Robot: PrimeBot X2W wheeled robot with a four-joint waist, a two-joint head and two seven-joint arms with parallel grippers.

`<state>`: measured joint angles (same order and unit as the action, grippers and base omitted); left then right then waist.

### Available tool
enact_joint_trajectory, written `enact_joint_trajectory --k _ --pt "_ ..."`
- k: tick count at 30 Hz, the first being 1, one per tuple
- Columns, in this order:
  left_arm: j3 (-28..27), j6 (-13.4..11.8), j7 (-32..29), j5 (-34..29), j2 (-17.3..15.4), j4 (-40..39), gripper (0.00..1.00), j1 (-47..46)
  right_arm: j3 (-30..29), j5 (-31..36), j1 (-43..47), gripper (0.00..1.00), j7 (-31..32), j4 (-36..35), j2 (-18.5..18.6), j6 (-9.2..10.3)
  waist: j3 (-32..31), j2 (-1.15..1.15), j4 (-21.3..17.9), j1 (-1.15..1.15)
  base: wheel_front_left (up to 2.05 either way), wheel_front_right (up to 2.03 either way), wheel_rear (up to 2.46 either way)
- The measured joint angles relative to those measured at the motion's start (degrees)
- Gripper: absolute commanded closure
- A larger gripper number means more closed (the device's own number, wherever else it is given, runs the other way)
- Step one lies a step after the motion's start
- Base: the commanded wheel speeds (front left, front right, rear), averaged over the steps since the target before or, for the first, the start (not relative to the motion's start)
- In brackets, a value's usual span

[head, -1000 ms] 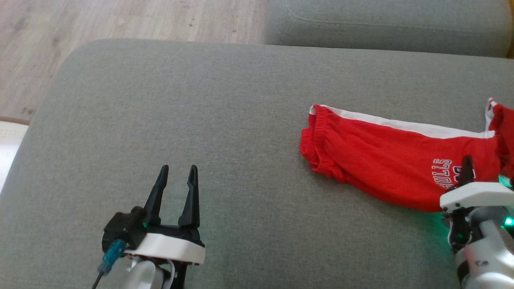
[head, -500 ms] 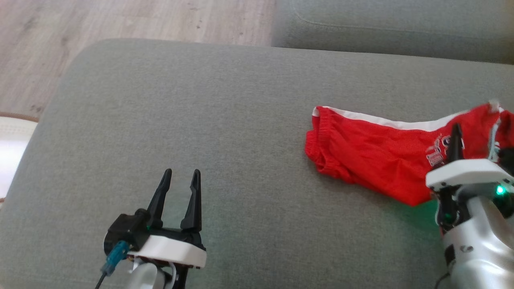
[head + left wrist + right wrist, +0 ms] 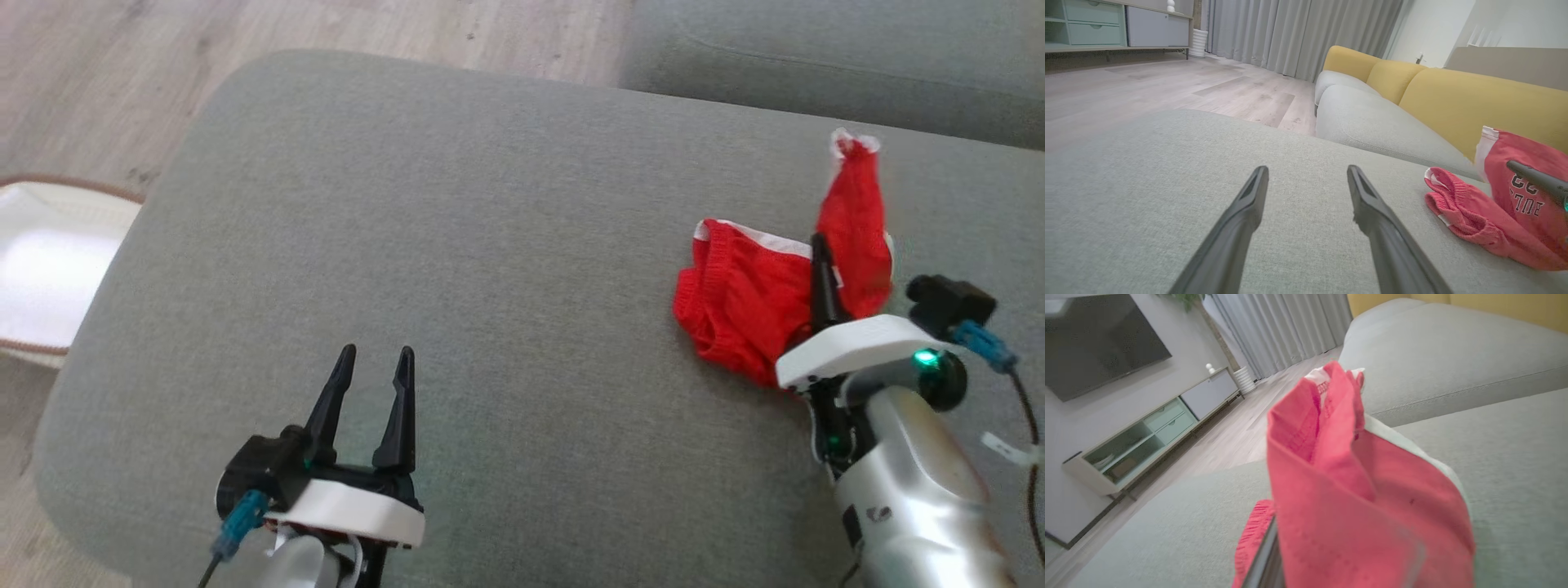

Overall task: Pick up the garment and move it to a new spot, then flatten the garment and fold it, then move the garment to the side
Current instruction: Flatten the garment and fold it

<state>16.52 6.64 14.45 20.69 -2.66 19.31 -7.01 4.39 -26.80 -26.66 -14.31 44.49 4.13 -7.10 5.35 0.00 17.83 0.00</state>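
Seat cushion (image 3: 506,204), broad and grey, seen from the head camera. Near its right edge lies the red garment (image 3: 751,302), a pair of shorts with a white stripe. Part of it is bunched on the fabric and part is lifted into an upright peak. The right gripper (image 3: 818,245) has its dark fingers pressed together on the lifted part, pinching the cloth. Near the front edge, left of the middle, the left gripper (image 3: 377,353) has its fingers spread apart and holds nothing, well apart from the garment. A pale container (image 3: 49,269) with a brown rim stands on the wooden floor (image 3: 122,73) beside the cushion's left edge.

Left wrist view: two spread fingers over bare grey cushion. To their right, the elastic waistband lies crumpled on the cushion and the printed panel is raised, with one dark finger of the other arm against it. Yellow backrests (image 3: 1474,102) stand behind.

Right wrist view: red cloth rises close before the lens, tipped with white trim. A television (image 3: 1098,339), a low cabinet (image 3: 1155,428) and grey curtains (image 3: 1282,326) lie beyond.
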Motion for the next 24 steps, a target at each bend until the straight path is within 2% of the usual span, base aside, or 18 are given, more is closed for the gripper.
enact_joint_trajectory --k 10,11,12,13,17,20,24 --pt "-0.45 0.00 0.00 -0.01 0.00 0.02 0.00 -0.02 5.81 -0.52 0.00 1.00 0.00 1.62 -0.14 0.00 0.53 0.00 3.55 0.00 0.00 0.00 0.00" --pt "-0.46 0.01 0.00 -0.01 0.00 0.00 0.00 -0.02 6.26 -0.51 0.00 0.79 0.01 2.38 -0.14 0.00 0.55 0.00 3.71 0.00 0.00 0.00 0.00" --pt "-0.45 0.00 0.00 0.00 0.00 0.00 0.00 -0.02 6.75 -0.47 0.00 0.21 0.01 3.21 -0.14 0.00 0.61 0.00 3.84 0.00 0.00 0.00 0.00" --pt "-0.44 0.00 0.00 0.00 0.00 0.00 0.00 -0.01 7.31 -0.22 0.00 0.00 0.01 3.91 -0.13 0.00 0.70 0.00 3.92 0.00 0.00 0.00 0.00" --pt "-0.38 0.00 0.00 0.01 0.00 -0.01 0.00 -0.01 10.92 0.15 -0.24 0.00 0.01 4.77 -0.14 0.00 1.07 0.00 3.97 0.00 0.00 0.00 0.00" --pt "-0.51 -0.01 0.00 0.02 0.00 0.02 0.00 -0.01 15.79 -0.02 -1.30 0.00 0.19 5.53 -0.14 0.00 1.00 0.00 3.58 0.00 0.00 0.00 0.00" --pt "-0.87 -0.01 0.00 0.00 0.00 0.41 0.00 -0.01 22.12 -4.16 -1.53 0.00 2.83 6.03 -0.22 0.00 0.49 0.00 2.58 0.00 0.00 0.00 0.00"
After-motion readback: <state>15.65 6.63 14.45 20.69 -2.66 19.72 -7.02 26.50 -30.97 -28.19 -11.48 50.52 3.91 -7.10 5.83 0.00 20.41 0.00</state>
